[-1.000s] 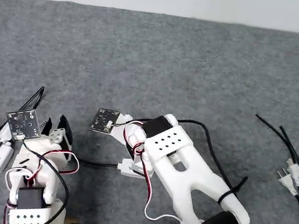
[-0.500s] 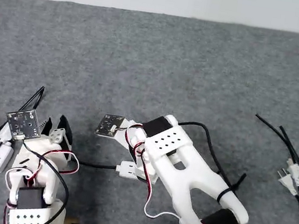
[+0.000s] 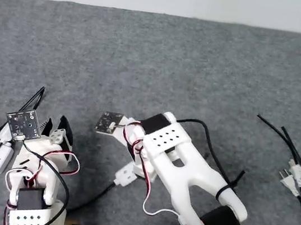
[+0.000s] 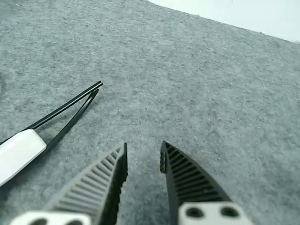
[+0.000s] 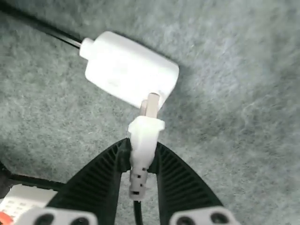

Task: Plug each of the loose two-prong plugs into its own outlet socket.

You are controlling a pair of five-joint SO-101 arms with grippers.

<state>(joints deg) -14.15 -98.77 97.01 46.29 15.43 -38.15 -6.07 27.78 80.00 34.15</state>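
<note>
right tool (image 5: 140,154) clamped on plug (image 5: 143,136) body behind prongs | plug light, rigid | socket (image 5: 126,68) just ahead, loose, likely slides | left tool (image 4: 143,157) narrowly open, empty

- Built from white plastic shells (image 3: 186,174) dotted with round holes (image 3: 164,141).
- Wired with looping red, white and black cables (image 3: 143,165).
- Tipped with dark ribbed fingers (image 4: 187,176) on white mounts (image 4: 211,213).
</note>
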